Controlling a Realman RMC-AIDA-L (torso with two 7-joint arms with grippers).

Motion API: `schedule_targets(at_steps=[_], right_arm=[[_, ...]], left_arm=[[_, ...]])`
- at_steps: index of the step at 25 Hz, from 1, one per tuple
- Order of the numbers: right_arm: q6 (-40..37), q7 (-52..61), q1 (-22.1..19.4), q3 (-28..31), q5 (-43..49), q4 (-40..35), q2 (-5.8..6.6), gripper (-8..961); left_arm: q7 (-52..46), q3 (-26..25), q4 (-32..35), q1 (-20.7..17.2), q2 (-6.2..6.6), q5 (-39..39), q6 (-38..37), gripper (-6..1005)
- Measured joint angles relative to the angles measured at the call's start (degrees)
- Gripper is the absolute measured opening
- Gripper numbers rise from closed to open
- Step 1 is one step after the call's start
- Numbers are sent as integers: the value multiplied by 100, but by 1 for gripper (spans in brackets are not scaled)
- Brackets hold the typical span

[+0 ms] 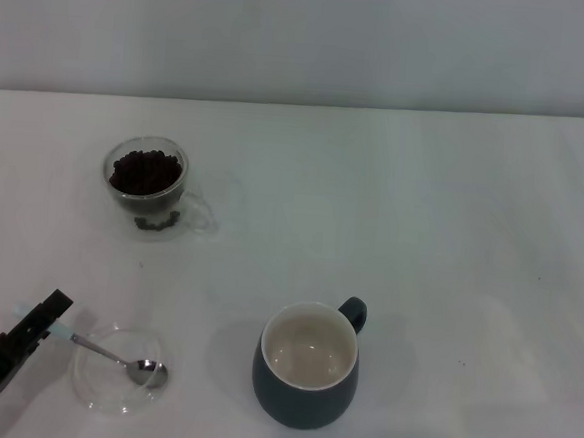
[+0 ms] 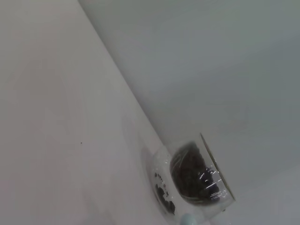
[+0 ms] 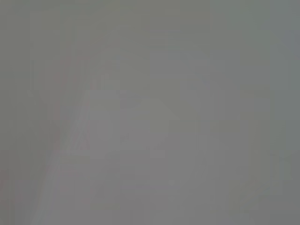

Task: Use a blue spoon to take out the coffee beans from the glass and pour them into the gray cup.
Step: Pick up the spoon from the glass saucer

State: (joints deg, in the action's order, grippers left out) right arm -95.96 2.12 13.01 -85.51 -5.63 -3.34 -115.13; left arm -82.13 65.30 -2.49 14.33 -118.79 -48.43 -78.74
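Spoon (image 1: 112, 356) on saucer (image 1: 95, 391), handle at left gripper (image 1: 34, 326).

Lying with metal bowl inside the clear saucer, pale handle slanting up and out over the rim to the dark gripper tip at the handle's end; whether clamped on the handle or merely touching, cannot tell. Left of the saucer, arm running off the lower corner. Beyond the saucer, well apart: glass (image 1: 145, 181) upright, heaped with beans (image 1: 144, 172), seen also in the left wrist view (image 2: 194, 180) with beans (image 2: 187, 176) dark inside. Right of the saucer, near: gray cup (image 1: 308, 364), upright, cream inside, handle turned away. All on white table (image 1: 451, 240). Right gripper not in sight.
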Motion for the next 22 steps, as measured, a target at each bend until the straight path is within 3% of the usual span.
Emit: schedule_targets(at_steps=[6, 22], right_arm=[[-9, 14, -1, 0, 0, 0, 0, 486], [-37, 26, -19, -47, 0, 14, -8, 487]], left_arm=[[-64, 17, 18, 65, 23, -92, 8, 615], [-133, 61, 65, 79, 26, -145, 167, 578]])
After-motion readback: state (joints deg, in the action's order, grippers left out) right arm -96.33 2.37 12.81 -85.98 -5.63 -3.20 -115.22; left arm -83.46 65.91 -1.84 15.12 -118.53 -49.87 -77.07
